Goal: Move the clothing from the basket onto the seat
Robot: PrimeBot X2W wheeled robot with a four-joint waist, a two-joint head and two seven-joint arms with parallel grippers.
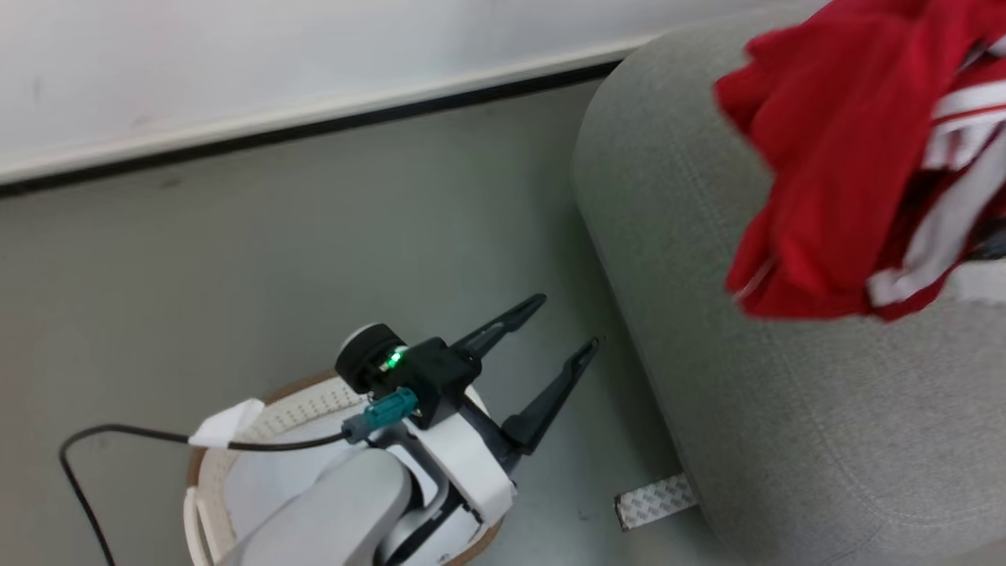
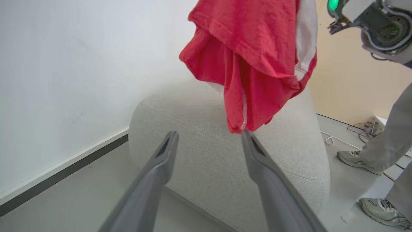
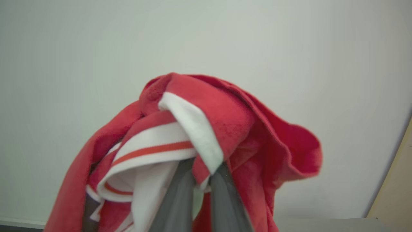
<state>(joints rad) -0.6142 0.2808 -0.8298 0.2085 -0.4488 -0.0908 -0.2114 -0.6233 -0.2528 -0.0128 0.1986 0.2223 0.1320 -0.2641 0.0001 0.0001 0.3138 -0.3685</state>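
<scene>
In the head view the left hand (image 1: 566, 321), at 6 o'clock, has its fingers spread and empty above the laundry basket (image 1: 295, 409). The red garment (image 1: 817, 181), at 2 o'clock, is over the grey sofa (image 1: 786, 409). The left wrist view adds the garment dangling at 12 o'clock and a person's shoe (image 2: 354, 159) at 4. In the right wrist view the right hand (image 3: 202, 169) is pinched shut on the white-striped fabric.

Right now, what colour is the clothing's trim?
Trim is white with a red stripe; best in right wrist view.
</scene>
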